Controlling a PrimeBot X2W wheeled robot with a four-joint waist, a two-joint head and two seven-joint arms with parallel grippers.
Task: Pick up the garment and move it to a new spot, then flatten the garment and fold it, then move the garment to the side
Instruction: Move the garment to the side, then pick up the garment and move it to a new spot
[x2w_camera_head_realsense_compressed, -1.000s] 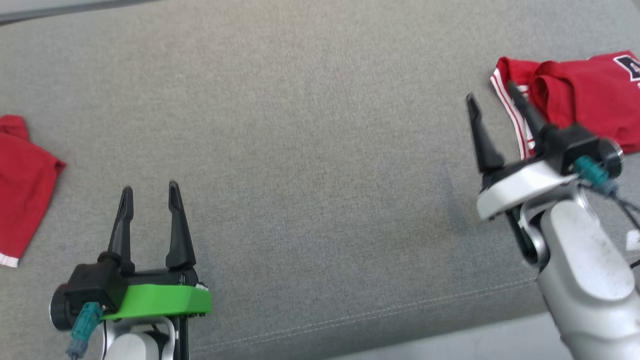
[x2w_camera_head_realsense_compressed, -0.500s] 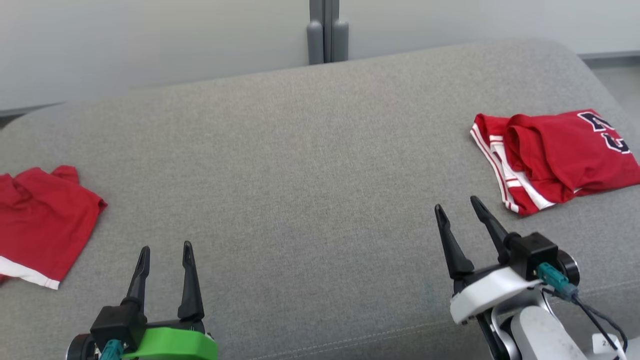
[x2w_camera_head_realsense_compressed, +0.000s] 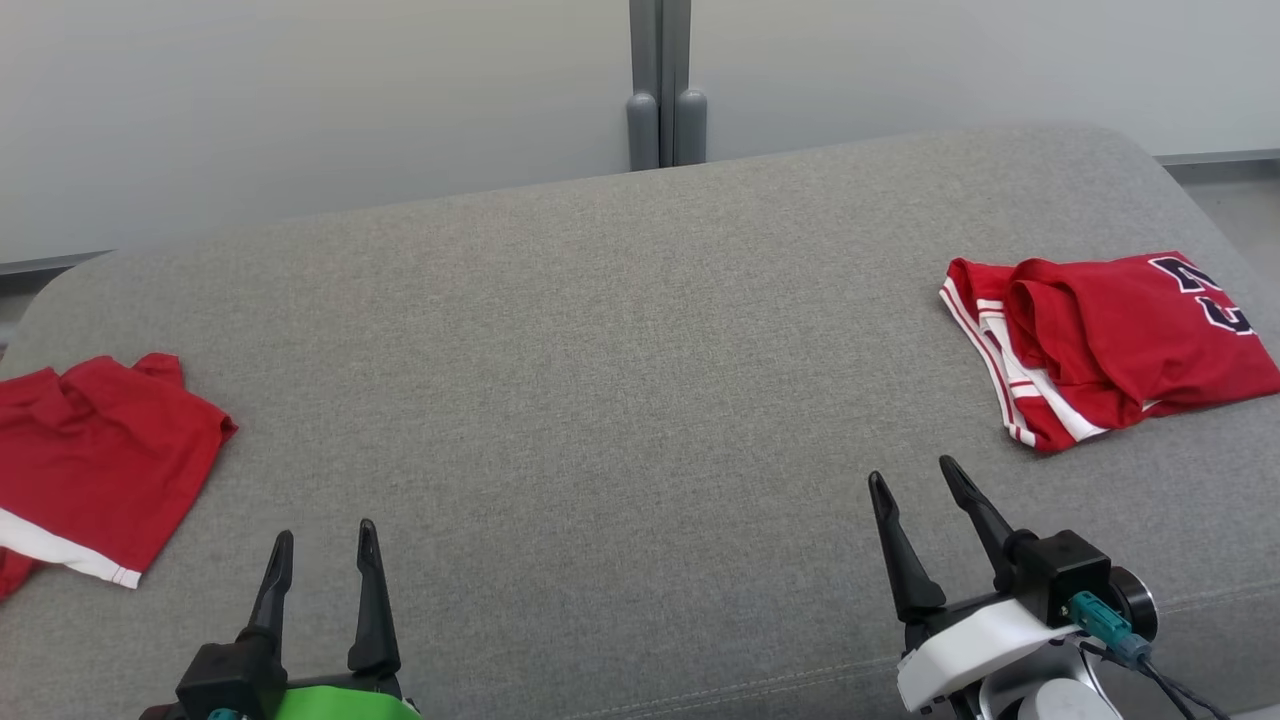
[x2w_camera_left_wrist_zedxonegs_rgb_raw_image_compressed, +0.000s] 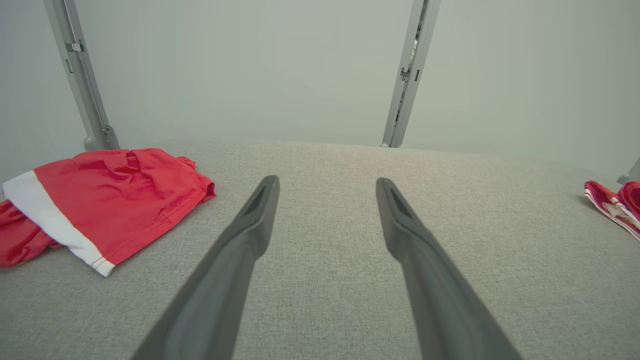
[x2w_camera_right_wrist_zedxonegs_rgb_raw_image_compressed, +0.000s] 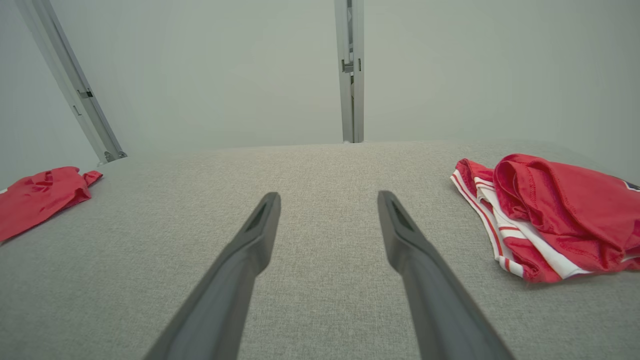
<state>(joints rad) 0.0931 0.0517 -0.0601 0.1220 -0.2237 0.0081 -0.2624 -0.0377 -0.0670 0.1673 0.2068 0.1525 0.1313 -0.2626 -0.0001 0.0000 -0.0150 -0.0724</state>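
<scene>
Mix-up seems possible: left gripper (x2w_camera_head_realsense_compressed: 324, 530) and right gripper (x2w_camera_head_realsense_compressed: 911, 469) gape empty, shorts (x2w_camera_head_realsense_compressed: 100, 460) at cushion's (x2w_camera_head_realsense_compressed: 640, 350) left edge, jersey (x2w_camera_head_realsense_compressed: 1120, 330) at right.

The only print is two dark, white-edged characters (x2w_camera_head_realsense_compressed: 1205, 295) on the red jersey (x2w_camera_head_realsense_compressed: 1110, 340) at the right, cut off at its far edge and too partial to read

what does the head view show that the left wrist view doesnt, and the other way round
Head view adds: the right gripper, jaws open, and dark lettering on the striped red jersey. Left wrist view adds: a second metal post behind the red garment with a white band. Both: the left gripper, open, the grey cushion, that banded garment, the jersey's striped edge, the middle post.
</scene>
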